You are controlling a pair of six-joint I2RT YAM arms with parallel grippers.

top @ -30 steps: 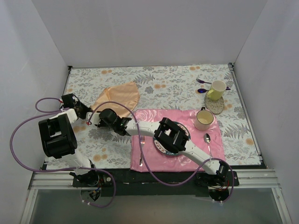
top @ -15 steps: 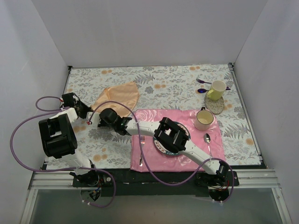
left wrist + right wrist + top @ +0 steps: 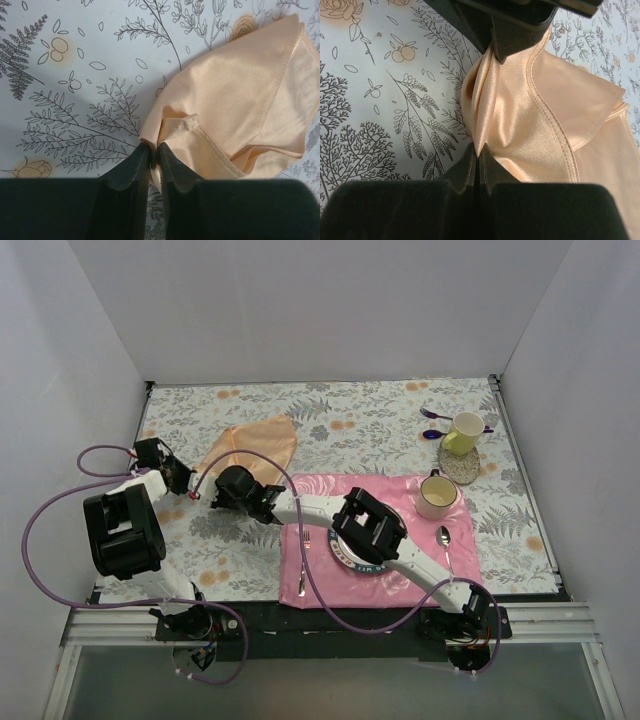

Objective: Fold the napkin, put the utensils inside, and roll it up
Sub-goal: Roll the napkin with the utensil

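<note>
Gleaming softly, the napkin (image 3: pixel 252 443) is a plain peach-gold satin cloth with a stitched hem. It lies rumpled on the left half of the tabletop (image 3: pixel 380 425), just beyond the far-left corner of the pink mat (image 3: pixel 400 490). Its near end is bunched into smooth, glossy folds. The left fingers (image 3: pixel 127 172), black and wedge-shaped, are pressed nearly together, pinching the cloth's near-left edge. The right fingers (image 3: pixel 462 167) are closed tight on a gathered ridge of fabric close by. The tabletop carries a matte print of grey ferns and small orange flowers.
</note>
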